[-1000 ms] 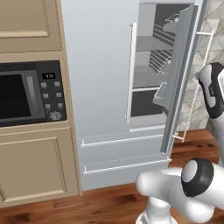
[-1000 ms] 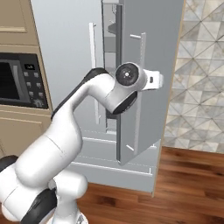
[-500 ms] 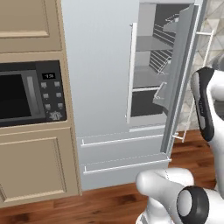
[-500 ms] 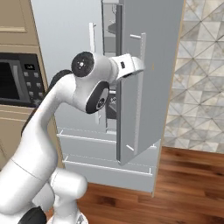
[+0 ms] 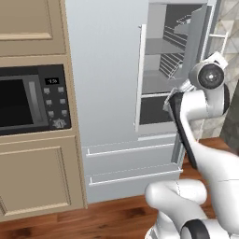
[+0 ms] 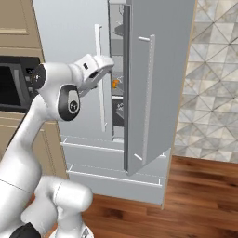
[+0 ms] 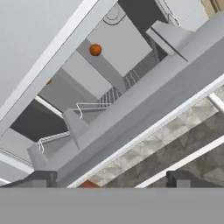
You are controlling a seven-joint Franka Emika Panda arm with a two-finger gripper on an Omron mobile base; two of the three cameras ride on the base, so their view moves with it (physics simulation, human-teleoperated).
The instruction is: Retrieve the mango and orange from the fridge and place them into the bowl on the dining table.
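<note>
Arm swung toward fridge, hand view reveals orange inside

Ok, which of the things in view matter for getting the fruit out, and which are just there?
For the job:
- fridge, right door open
- orange on a shelf inside
- gripper, open

Just there:
- microwave
- beige cabinets
- tiled wall

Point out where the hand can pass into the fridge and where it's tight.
Free: the gap between the shut left door and the open right door, leading to the shelf with the orange, bare around it. Tight: the open door's wire racks flank the way. The gripper is open.
</note>
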